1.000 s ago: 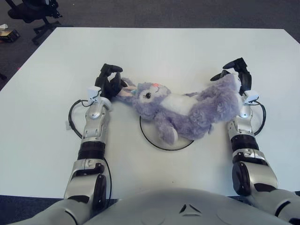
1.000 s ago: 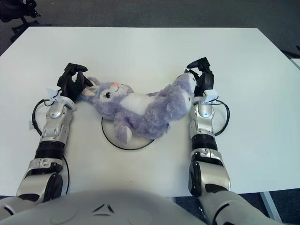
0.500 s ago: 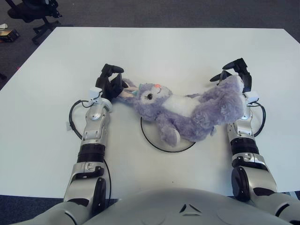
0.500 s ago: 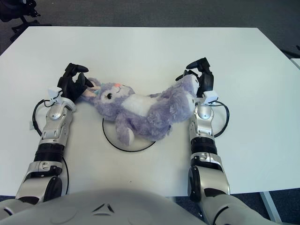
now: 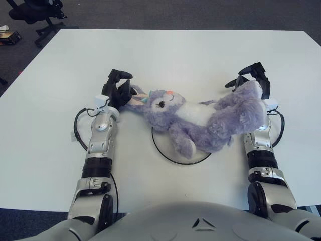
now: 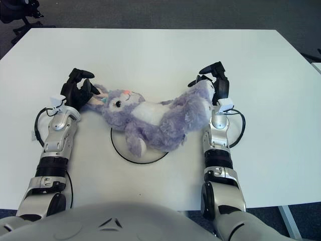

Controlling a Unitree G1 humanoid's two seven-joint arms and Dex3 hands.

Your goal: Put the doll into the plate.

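Fingers (image 5: 122,93) of my left hand (image 5: 118,90) grip the doll (image 5: 200,120) by its ears; my right hand (image 5: 253,83) clasps its rear end. Nearest me, the plate (image 5: 173,158) lies on the tabletop (image 5: 175,55) with the doll's belly and paw still over it, so I judge release is close.
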